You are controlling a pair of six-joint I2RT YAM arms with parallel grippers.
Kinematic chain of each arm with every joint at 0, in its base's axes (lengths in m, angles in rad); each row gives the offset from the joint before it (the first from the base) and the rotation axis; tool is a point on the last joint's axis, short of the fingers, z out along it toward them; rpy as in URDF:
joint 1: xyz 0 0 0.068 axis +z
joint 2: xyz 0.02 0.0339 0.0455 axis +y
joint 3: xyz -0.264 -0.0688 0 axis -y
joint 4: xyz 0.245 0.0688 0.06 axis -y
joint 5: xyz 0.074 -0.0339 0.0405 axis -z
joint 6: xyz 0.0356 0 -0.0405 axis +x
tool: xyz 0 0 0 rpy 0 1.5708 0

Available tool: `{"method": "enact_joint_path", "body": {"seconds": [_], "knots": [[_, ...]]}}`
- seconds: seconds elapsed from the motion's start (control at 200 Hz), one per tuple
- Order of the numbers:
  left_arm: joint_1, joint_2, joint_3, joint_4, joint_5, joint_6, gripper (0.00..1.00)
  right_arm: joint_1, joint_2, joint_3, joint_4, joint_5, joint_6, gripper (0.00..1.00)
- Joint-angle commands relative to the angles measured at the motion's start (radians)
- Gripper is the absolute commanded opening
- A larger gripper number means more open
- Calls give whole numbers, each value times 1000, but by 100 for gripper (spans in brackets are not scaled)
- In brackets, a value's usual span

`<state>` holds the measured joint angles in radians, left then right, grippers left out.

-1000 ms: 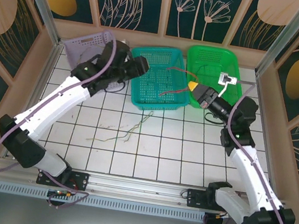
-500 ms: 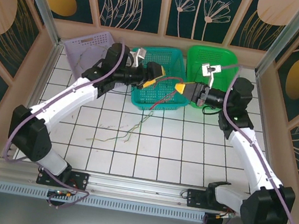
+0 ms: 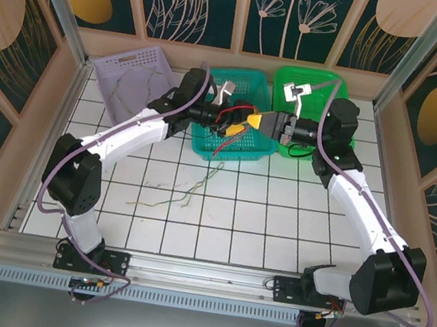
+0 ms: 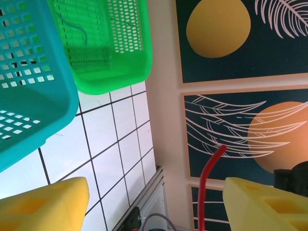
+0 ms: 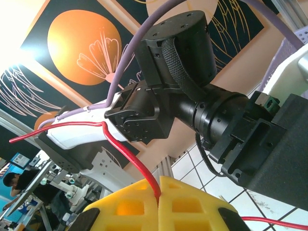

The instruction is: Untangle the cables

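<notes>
A red cable (image 5: 120,149) is pinched between the yellow fingers of my right gripper (image 5: 159,192), which is shut on it above the teal basket (image 3: 204,146). In the top view the red cable (image 3: 238,110) arches between my right gripper (image 3: 253,120) and my left gripper (image 3: 230,122), and its tail hangs into the basket. My left gripper (image 4: 154,207) is open. The red cable (image 4: 206,187) rises between its fingers, nearer the right one, and neither finger presses on it. Thin green and yellow cables (image 3: 181,199) lie loose on the white tiles.
Three baskets line the back wall: purple (image 3: 129,73), teal, and green (image 3: 312,83). The green basket (image 4: 110,53) holds a thin dark strand (image 4: 77,29). Wooden walls close in the table on both sides. Open tiles lie around the loose cables.
Both arms have swung inward and now meet over the teal basket. The right gripper carried the red cable leftward. The left gripper moved right until its open fingers straddle that cable.
</notes>
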<state>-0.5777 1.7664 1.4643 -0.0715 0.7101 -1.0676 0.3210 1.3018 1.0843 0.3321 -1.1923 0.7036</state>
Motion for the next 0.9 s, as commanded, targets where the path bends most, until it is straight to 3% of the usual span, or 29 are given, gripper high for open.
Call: {"method": "enact_joint_path", "body": {"seconds": [0.0, 0.11, 0.25, 0.445, 0.636, 0.751, 0.896], "knots": [[-10, 17, 52, 4, 35, 26, 69, 10, 8, 34, 10, -30, -40, 0], [-9, 28, 52, -37, 14, 40, 50, 11, 10, 38, 19, -18, -38, 0], [2, 22, 42, -135, -110, 33, 0, 7, -14, 45, 7, 41, -58, 0], [46, -105, -168, -106, -293, -172, 0, -6, -148, -30, 93, 307, -83, 0], [46, -195, -321, -19, -358, -355, 0, -6, -235, -123, 267, 600, -18, 0], [44, -211, -315, -15, -365, -378, 0, 30, -227, -91, 205, 754, -61, 0], [45, -212, -294, -28, -359, -372, 0, 58, -181, -19, 108, 864, -97, 0]]}}
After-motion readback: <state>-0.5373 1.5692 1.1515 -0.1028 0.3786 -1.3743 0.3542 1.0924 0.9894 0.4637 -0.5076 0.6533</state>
